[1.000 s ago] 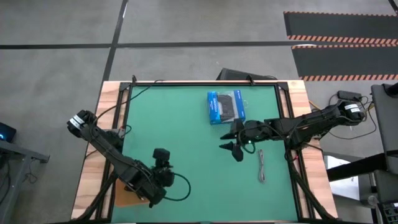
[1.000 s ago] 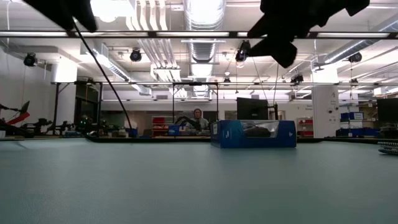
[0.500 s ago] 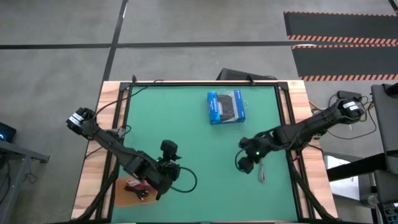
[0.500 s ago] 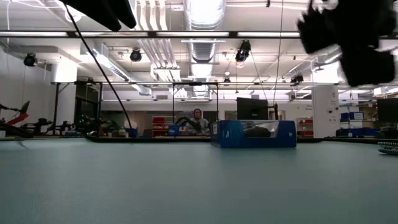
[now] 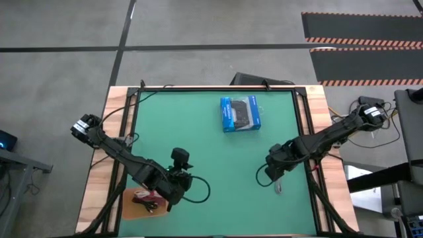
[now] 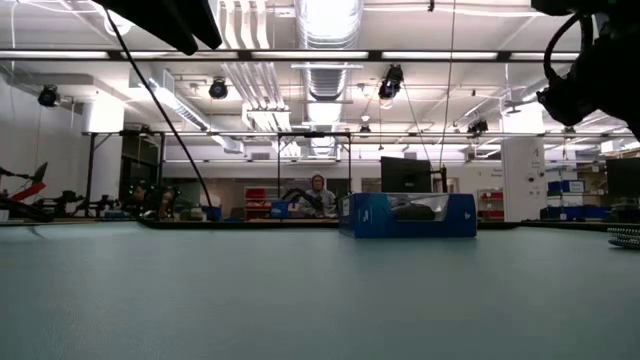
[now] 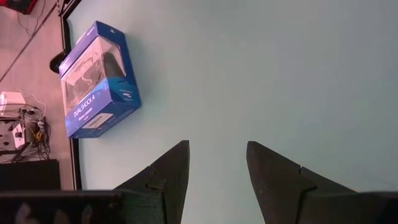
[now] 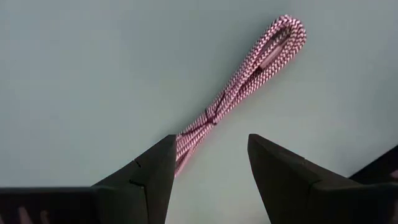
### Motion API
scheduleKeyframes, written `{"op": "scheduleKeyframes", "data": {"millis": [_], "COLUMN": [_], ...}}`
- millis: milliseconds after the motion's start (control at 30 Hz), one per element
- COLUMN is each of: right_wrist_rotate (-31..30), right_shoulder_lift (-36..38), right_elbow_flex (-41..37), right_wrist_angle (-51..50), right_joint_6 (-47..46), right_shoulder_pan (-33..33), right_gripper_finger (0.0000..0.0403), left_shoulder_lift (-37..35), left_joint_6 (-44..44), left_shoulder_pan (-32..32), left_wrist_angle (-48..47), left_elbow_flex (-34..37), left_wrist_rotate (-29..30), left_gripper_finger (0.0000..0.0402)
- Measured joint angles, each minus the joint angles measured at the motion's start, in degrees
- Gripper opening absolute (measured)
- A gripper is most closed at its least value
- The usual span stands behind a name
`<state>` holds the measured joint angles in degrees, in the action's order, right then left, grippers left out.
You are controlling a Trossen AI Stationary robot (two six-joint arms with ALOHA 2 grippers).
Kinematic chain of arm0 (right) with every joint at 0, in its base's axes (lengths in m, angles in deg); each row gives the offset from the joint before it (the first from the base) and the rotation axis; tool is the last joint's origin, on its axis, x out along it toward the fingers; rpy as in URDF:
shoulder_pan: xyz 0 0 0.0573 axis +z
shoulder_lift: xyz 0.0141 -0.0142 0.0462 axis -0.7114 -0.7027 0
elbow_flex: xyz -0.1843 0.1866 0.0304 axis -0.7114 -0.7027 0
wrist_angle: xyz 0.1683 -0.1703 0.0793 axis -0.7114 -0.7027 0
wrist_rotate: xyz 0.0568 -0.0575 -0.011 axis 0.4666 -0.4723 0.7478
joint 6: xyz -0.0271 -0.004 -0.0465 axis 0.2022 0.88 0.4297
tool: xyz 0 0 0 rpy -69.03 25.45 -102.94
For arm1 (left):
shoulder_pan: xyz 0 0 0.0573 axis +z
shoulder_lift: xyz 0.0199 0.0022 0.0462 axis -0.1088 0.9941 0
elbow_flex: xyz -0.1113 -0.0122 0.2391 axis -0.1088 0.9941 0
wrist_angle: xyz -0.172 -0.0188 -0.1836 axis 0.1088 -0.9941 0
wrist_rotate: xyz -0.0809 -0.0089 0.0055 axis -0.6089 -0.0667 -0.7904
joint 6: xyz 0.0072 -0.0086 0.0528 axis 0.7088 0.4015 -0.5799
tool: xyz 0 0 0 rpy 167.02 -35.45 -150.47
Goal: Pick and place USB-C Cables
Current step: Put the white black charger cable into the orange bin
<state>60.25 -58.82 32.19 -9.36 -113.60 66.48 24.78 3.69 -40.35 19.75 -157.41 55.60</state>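
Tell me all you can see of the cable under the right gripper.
The cable is thin and braided, with a light and dark woven pattern, folded into a long narrow bundle with a loop at one end. It lies flat on the green mat, near the mat's right edge, about midway along it. The right gripper hangs over one end with fingers open and apart from it; nothing grips it. In the high view it is partly hidden by the arm.

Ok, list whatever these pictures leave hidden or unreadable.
- High view: braided cable mostly covered by the right gripper.
- High view: dark and red items on the wooden board, partly under the left arm, too small to identify.
- Low view: cable cut off by the picture's edge.
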Motion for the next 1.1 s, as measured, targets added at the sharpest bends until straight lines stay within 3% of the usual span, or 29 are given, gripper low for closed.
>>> {"op": "scheduleKeyframes", "data": {"millis": [700,1100], "right_wrist_rotate": [-0.3,-0.1], "right_shoulder_lift": [-7.1,-13.7], "right_elbow_flex": [-6.0,-6.2], "right_wrist_angle": [8.3,11.4], "right_joint_6": [-0.2,4.2], "right_shoulder_pan": [0.0,0.0], "right_gripper_finger": [0.0189,0.0184], "left_shoulder_lift": [0.0,0.1], "left_joint_6": [0.1,0.1], "left_shoulder_pan": [0.0,0.0], "left_wrist_angle": [0.7,1.1], "left_elbow_flex": [0.5,0.5], "left_wrist_rotate": [0.0,0.0], "left_gripper_finger": [0.0145,0.0145]}}
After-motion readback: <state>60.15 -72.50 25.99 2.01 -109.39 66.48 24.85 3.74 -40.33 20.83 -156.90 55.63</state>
